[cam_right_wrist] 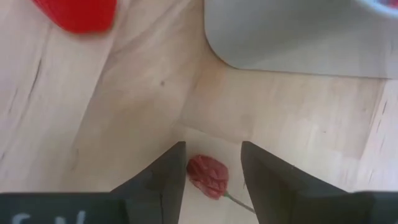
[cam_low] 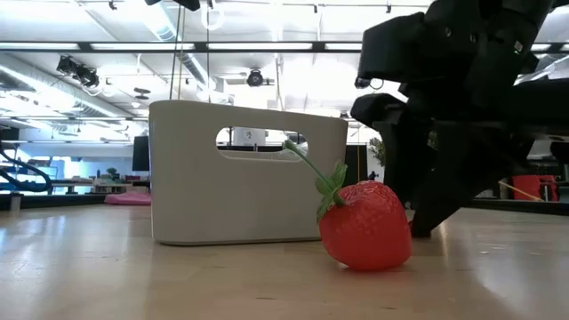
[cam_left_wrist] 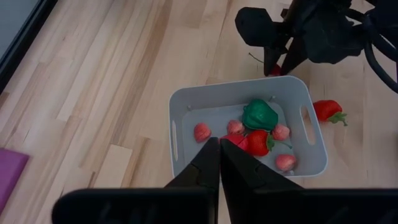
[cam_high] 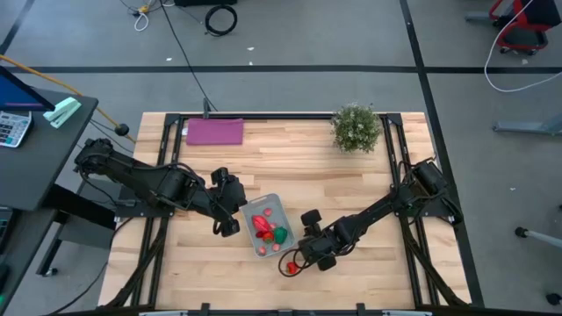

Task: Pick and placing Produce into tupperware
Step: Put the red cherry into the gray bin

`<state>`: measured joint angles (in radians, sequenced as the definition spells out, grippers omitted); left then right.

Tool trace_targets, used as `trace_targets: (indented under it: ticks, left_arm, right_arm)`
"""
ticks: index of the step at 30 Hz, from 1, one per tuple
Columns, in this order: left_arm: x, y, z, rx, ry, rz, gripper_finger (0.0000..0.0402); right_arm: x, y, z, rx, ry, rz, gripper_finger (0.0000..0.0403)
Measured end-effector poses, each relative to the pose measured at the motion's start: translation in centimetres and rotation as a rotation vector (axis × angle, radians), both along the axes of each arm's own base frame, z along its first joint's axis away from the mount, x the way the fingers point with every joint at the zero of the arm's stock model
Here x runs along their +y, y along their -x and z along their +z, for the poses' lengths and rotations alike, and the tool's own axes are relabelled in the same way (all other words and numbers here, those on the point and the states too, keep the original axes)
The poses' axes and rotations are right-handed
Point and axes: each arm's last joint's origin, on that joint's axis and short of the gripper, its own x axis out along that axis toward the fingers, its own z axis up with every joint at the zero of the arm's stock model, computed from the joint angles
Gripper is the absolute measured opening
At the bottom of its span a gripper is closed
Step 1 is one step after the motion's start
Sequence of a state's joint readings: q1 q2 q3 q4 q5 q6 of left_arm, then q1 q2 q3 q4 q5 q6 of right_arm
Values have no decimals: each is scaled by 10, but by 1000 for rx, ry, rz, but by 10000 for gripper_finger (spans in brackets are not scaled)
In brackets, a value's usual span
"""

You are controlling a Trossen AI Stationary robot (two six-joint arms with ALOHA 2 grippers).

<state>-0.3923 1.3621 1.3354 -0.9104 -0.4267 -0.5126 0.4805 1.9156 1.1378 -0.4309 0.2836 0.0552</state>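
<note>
Nearest the low camera, a red strawberry (cam_low: pixel 365 224) lies on the table (cam_low: pixel 178 284) just beside the tupperware (cam_low: pixel 240 173). Left of that container, the left gripper (cam_high: pixel 230 226) hovers with fingers pressed together, holding nothing. Red, pink and green produce (cam_left_wrist: pixel 252 130) sits inside. Right gripper (cam_right_wrist: pixel 210 171), fingers apart, straddles what looks like a small raspberry (cam_right_wrist: pixel 208 175).

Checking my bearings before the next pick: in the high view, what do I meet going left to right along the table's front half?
Left gripper → tupperware holding produce → red piece on the table → right gripper at it.
</note>
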Motion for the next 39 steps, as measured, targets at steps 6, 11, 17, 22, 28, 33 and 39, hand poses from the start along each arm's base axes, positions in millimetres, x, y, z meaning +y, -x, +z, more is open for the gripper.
trace_targets:
  ticks: [6,11,17,22,28,33,39]
  left_arm:
    - [0,0,0,0,0,0,24]
    - [0,0,0,0,0,0,20]
    - [0,0,0,0,0,0,14]
    - [0,0,0,-1,0,1,18]
    - [0,0,0,-1,1,2,24]
    - [0,0,0,-1,1,1,23]
    - [0,0,0,0,1,2,17]
  right_arm:
    - [-1,3,-1,34,16,-4,163]
    - [-2,4,1,36,6,-15,163]
    - [-3,8,5,59,-15,-44,162]
    - [-3,8,5,61,-29,-51,162]
    - [-3,7,6,55,-33,-52,162]
    - [-3,6,6,49,-32,-54,162]
    - [-5,5,6,42,-43,-78,149]
